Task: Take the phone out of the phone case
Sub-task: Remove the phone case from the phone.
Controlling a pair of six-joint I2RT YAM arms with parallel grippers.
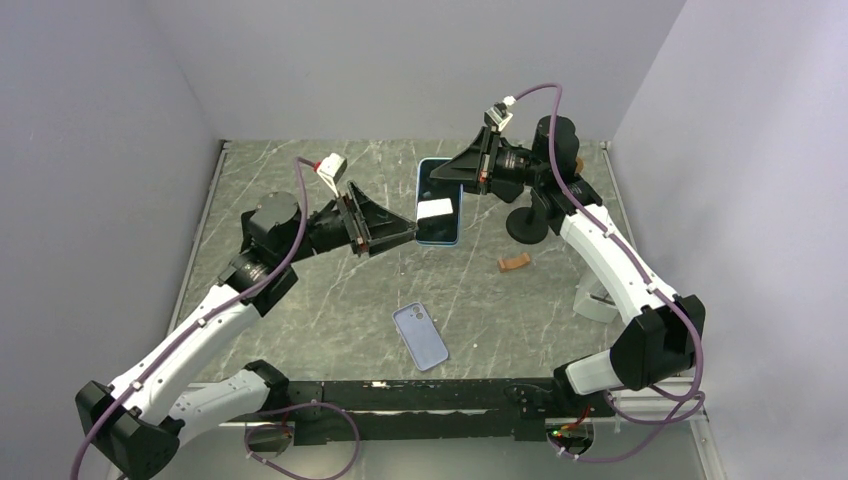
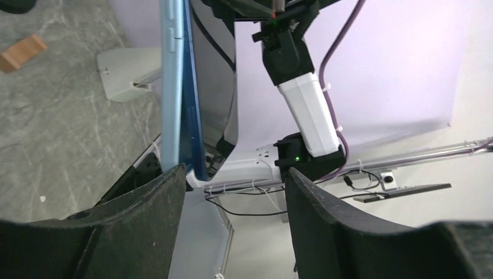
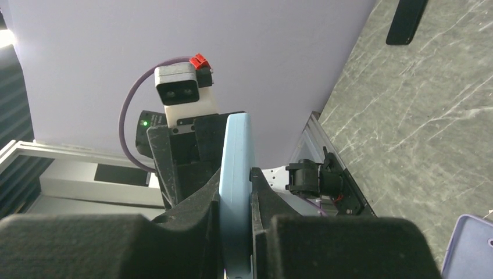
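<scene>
A light blue phone (image 1: pixel 438 200) with a dark screen hangs in the air over the middle of the table. My right gripper (image 1: pixel 470 172) is shut on its far right edge. In the right wrist view the phone (image 3: pixel 237 174) stands edge-on, pinched in the right gripper (image 3: pixel 236 192). The lavender phone case (image 1: pixel 420 336) lies flat on the table below, apart from the phone, and its corner (image 3: pixel 471 247) shows at the lower right. My left gripper (image 1: pixel 410 235) is open at the phone's near left corner. Seen from the left wrist, the phone (image 2: pixel 174 87) ends at one fingertip (image 2: pixel 168 186) of the left gripper (image 2: pixel 235 180), with nothing between the fingers.
A small brown piece (image 1: pixel 513 263) lies on the marble tabletop (image 1: pixel 300 330) right of the phone. A black round stand (image 1: pixel 527 225) is behind it and a white stand (image 1: pixel 598 300) sits by the right arm. Grey walls close in the table on three sides.
</scene>
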